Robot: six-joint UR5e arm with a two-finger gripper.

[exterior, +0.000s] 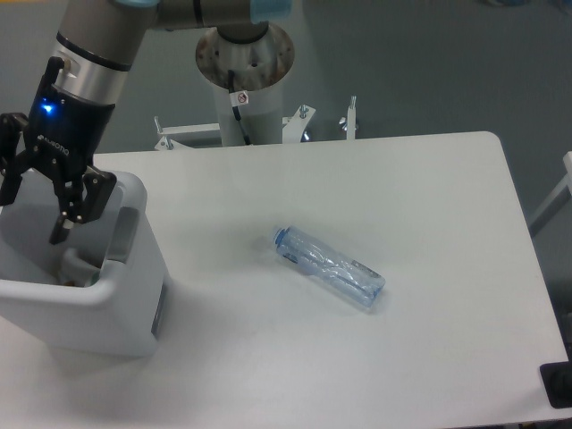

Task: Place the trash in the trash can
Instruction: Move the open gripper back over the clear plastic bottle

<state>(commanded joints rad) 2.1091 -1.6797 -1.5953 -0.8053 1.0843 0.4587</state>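
Note:
A crushed clear plastic bottle (328,266) with a bluish cap, one piece of the trash, lies on its side near the middle of the white table, cap end pointing up-left. The trash can (98,304) is a white boxy bin with a thick rim at the table's left edge. My gripper (37,201) hangs over the bin's opening, tips at about rim height. It is open, its black fingers (70,214) spread wide with nothing between them. The bottle is far to the right of the gripper.
The arm's round base column (243,63) stands behind the table's far edge, with metal brackets (349,116) beside it. A grey panel (159,308) shows on the bin's right side. The table (429,206) ends in a rounded corner at the far right.

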